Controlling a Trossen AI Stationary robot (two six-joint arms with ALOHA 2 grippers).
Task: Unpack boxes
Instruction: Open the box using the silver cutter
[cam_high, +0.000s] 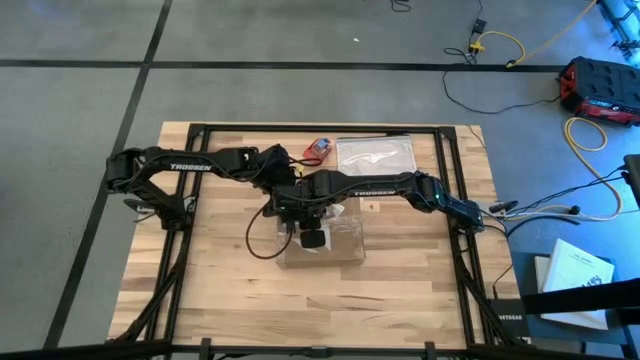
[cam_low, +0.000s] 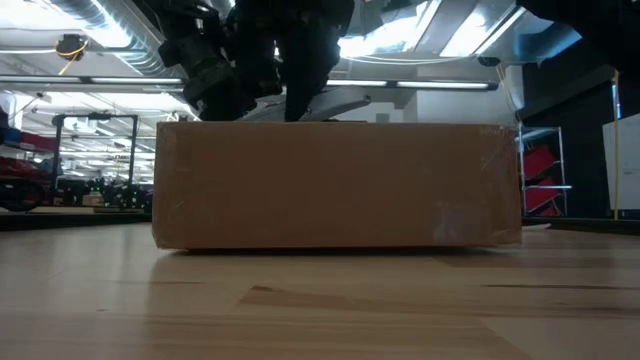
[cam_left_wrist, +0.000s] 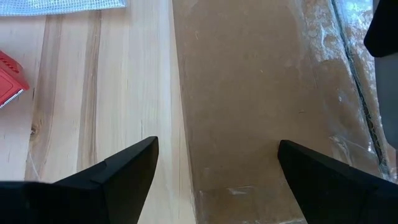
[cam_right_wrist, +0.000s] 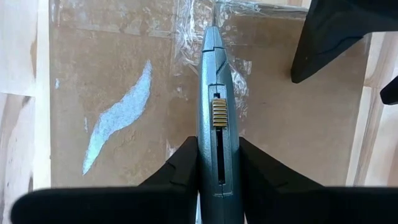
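Left claw hangs with fingers spread wide, straddling the left edge of the cardboard box, gripping nothing. Right claw is clamped on a grey-blue utility knife, tip at the box's taped centre seam. Box rests mid-desk.

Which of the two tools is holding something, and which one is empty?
The right tool holds a grey-blue box cutter over the box; the left tool is open and empty.

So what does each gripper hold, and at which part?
The right gripper holds a box cutter by its handle, blade end on the box tape. The left gripper holds nothing.
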